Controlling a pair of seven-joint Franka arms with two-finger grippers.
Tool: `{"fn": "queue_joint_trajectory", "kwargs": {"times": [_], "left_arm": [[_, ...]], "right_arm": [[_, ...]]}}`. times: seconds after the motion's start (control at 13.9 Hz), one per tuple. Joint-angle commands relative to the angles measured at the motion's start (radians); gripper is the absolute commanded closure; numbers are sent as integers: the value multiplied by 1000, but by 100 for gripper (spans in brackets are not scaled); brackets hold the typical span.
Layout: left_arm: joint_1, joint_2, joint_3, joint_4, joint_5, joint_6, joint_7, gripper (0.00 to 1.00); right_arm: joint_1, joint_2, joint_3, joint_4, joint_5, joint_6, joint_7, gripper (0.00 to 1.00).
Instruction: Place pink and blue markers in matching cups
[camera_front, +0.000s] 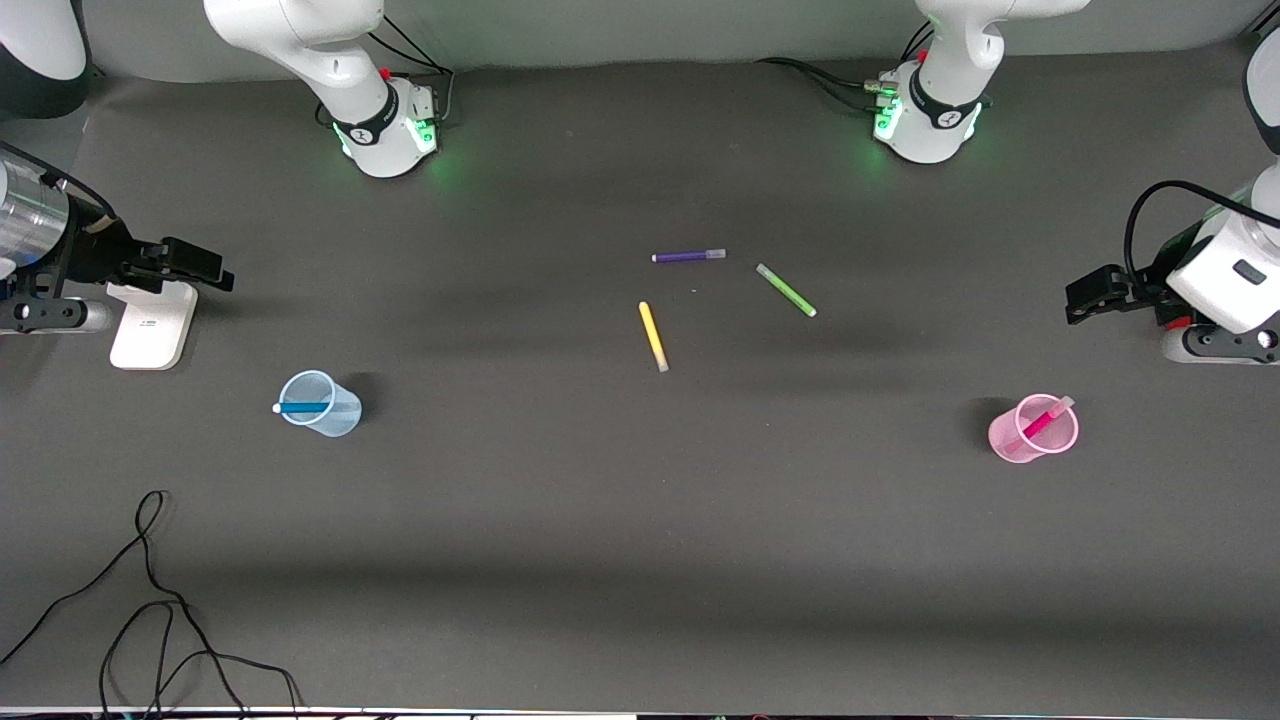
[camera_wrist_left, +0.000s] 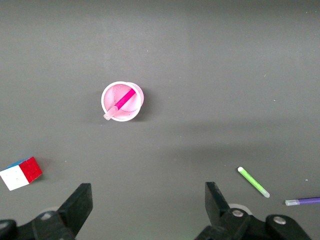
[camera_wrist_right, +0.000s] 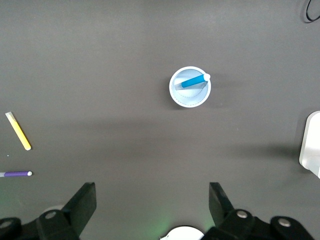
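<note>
The blue marker (camera_front: 305, 407) leans inside the pale blue cup (camera_front: 345, 417) toward the right arm's end of the table. The pink marker (camera_front: 1040, 422) leans inside the pink cup (camera_front: 1008, 440) toward the left arm's end. Both cups stand upright. My left gripper (camera_wrist_left: 147, 194) is open and empty, high over the table, with the pink cup (camera_wrist_left: 139, 96) and pink marker (camera_wrist_left: 126, 98) below it. My right gripper (camera_wrist_right: 151, 194) is open and empty, high over the table near its base, with the blue cup (camera_wrist_right: 190, 99) and blue marker (camera_wrist_right: 192, 81) below it. Both hands show clearly in the front view.
A purple marker (camera_front: 688, 256), a green marker (camera_front: 786, 290) and a yellow marker (camera_front: 653, 336) lie at mid-table. A white stand (camera_front: 150, 325) and black-and-white devices (camera_front: 1180, 285) sit at the table's ends. A colour cube (camera_wrist_left: 21, 173) lies near the left arm's end. Black cables (camera_front: 150, 600) lie at the near corner.
</note>
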Motion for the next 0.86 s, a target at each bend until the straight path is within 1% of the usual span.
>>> {"fn": "queue_joint_trajectory", "kwargs": {"times": [0.0, 0.79], "left_arm": [[16, -14, -14, -10, -9, 12, -5, 0], [15, -3, -14, 8, -4, 12, -4, 0]], "right_arm": [[1, 20, -6, 43, -62, -23, -24, 0], [-6, 20, -7, 75, -53, -25, -20, 0]]}}
